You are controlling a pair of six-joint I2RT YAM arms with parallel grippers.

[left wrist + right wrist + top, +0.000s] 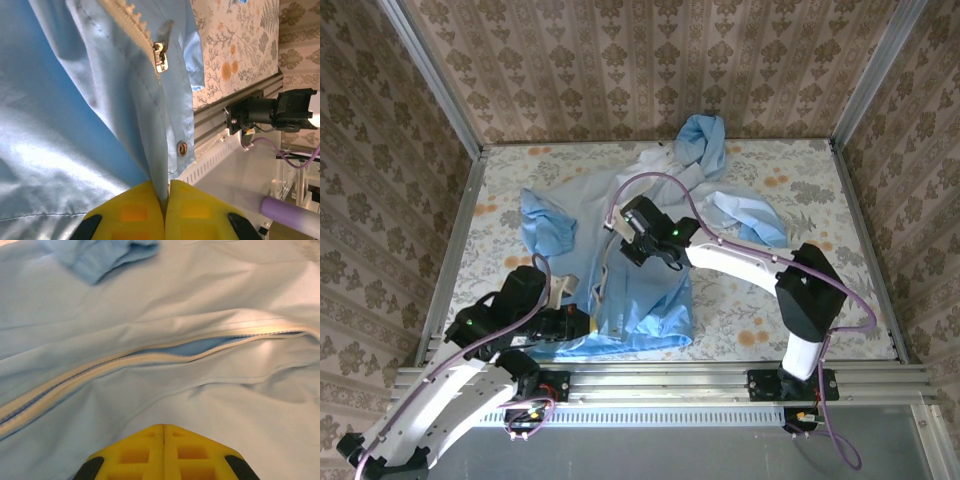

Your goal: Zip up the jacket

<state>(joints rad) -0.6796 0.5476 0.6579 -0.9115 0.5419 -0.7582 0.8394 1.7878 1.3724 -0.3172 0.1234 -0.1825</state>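
- At the top view's centre, the jacket (650, 300) is spread on the table (800, 170).
- Left wrist view, bottom: the left gripper (164, 192) is clamped on the jacket's edge.
- Right wrist view, bottom: the right gripper (163, 429) is closed, empty, just below the zipper (150, 357).

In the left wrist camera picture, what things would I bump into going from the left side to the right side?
blue jacket cloth → silver zipper pull → round metal snap → flowery table → patterned wall
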